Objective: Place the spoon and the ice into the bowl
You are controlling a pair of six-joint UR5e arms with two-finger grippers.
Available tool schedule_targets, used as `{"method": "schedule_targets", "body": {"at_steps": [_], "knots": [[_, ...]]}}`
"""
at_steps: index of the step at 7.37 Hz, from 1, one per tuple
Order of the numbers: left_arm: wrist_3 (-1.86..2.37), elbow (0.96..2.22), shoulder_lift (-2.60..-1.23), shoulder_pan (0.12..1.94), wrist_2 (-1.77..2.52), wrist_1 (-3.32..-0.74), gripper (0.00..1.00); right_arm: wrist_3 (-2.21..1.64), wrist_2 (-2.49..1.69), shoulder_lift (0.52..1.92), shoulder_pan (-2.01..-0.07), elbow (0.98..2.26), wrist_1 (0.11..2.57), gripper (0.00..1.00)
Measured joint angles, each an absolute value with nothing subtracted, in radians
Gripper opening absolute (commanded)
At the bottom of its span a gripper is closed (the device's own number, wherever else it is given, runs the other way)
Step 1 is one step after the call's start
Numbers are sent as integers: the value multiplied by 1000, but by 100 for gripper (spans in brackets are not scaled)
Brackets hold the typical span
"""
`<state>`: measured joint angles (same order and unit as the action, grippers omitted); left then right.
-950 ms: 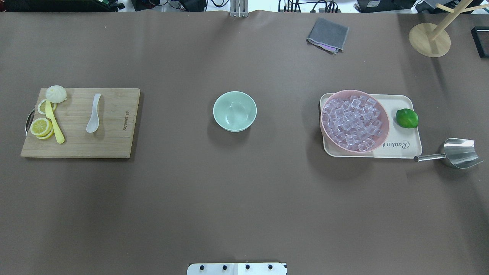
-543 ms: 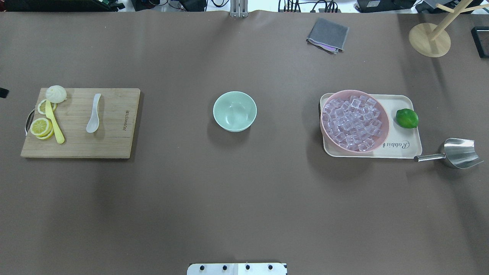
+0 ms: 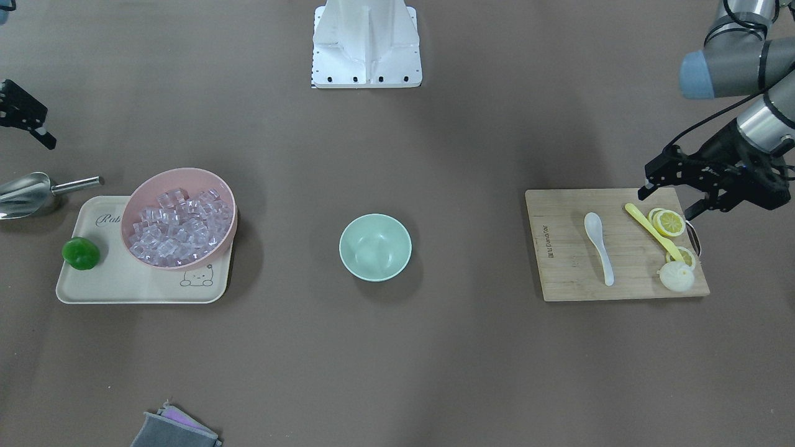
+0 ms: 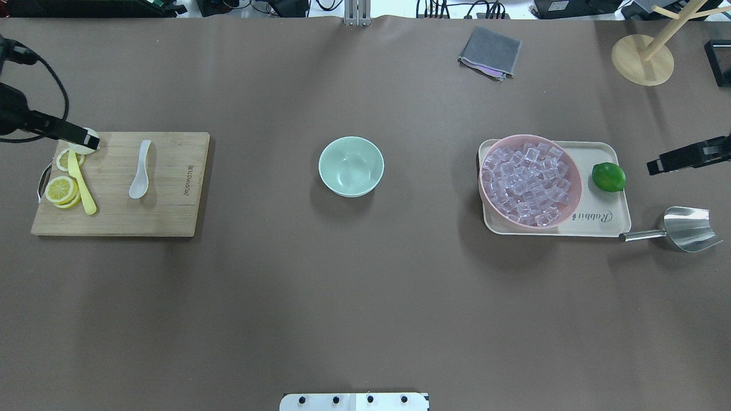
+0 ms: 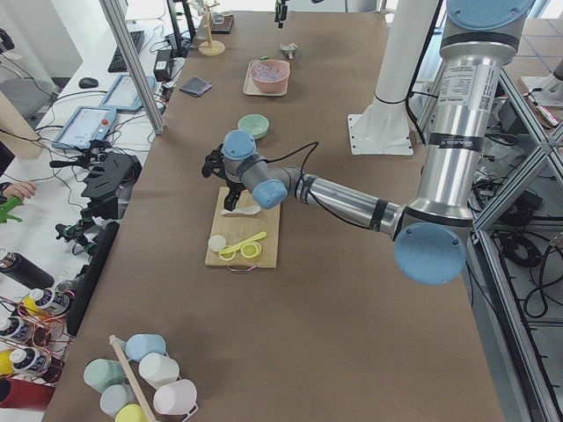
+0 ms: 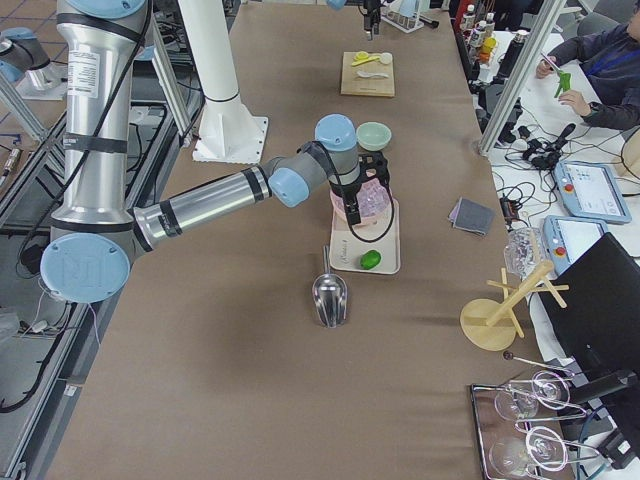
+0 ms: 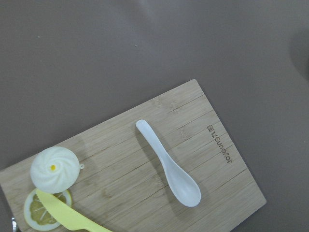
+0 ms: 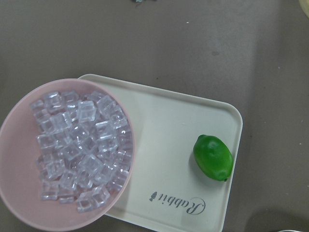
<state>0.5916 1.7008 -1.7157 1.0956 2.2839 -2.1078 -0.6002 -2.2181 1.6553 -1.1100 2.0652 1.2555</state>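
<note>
The white spoon [image 4: 140, 170] lies on a wooden cutting board [image 4: 171, 211] at the left, and also shows in the left wrist view [image 7: 169, 164]. The mint-green bowl [image 4: 350, 166] stands empty at mid-table. Clear ice cubes [image 4: 525, 180] fill a pink bowl [image 3: 230, 230] on a cream tray [image 4: 605, 222]. They also show in the right wrist view [image 8: 77, 150]. My left gripper [image 3: 671, 200] is open and empty above the board's outer corner, near the lemon slices. My right gripper [image 4: 657, 166] hovers empty just right of the tray and looks open.
On the board lie a yellow knife [image 4: 81, 184], lemon slices [image 4: 61, 189] and a white bun [image 7: 52, 169]. A lime [image 4: 608, 176] sits on the tray. A steel scoop [image 4: 685, 228] lies right of it. A grey cloth [image 4: 490, 52] and a wooden stand [image 4: 642, 60] are at the far edge.
Both arms have come into the overhead view from its sides: the left to the board's far left corner, the right to just right of the tray. Objects have not moved.
</note>
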Motion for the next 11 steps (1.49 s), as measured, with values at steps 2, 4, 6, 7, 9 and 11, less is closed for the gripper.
{"method": "schedule_targets", "body": {"at_steps": [2, 4, 6, 7, 9, 11], "knots": [[706, 1657, -1764, 1012, 2159, -2109, 98, -752, -2025, 1622, -978, 2067, 1262, 99], [729, 1573, -1815, 973, 2070, -2115, 98, -855, -1910, 1585, -899, 2065, 1298, 97], [741, 1518, -1848, 947, 2013, -2120, 96, -904, -1843, 1495, -859, 2065, 1436, 97], [748, 1508, -1851, 930, 1994, -2127, 89, -910, -1813, 1461, -842, 2063, 1492, 97], [775, 1479, -1846, 909, 1961, -2184, 62, -912, -1787, 1441, -820, 2055, 1522, 98], [794, 1459, -1840, 895, 1945, -2229, 34, -911, -1774, 1438, -808, 2053, 1525, 98]]}}
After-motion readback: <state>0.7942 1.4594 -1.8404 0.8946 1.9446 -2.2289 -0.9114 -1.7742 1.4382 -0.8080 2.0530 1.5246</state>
